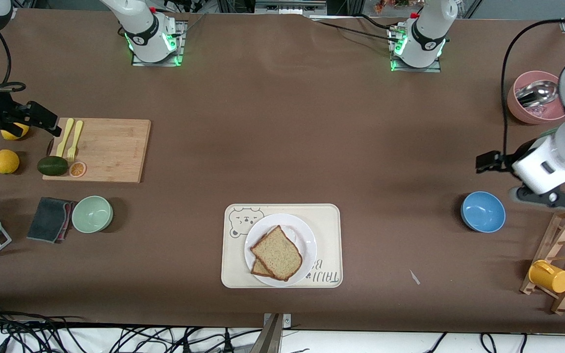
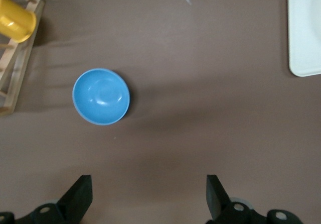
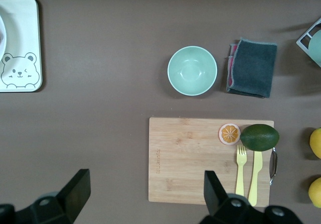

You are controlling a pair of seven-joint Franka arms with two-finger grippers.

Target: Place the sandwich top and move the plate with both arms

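Left claw [image 2: 148,199]: hanging wide open and holding nothing, over bare desk [image 1: 282,147] at the left arm's end, just beside the blue bowl [image 1: 483,211]. Right claw [image 3: 143,199]: likewise gaping wide and carrying nothing, hovering over the cutting board [image 1: 103,149] at the right arm's end, where a yellow fork and a yellow knife are lying. Sandwich top [image 1: 277,252]: lying on a browner slice [image 1: 260,268] on the plate [image 1: 307,240]. Plate: sitting on the bear tray [image 1: 329,215], mid-desk, near the front camera.
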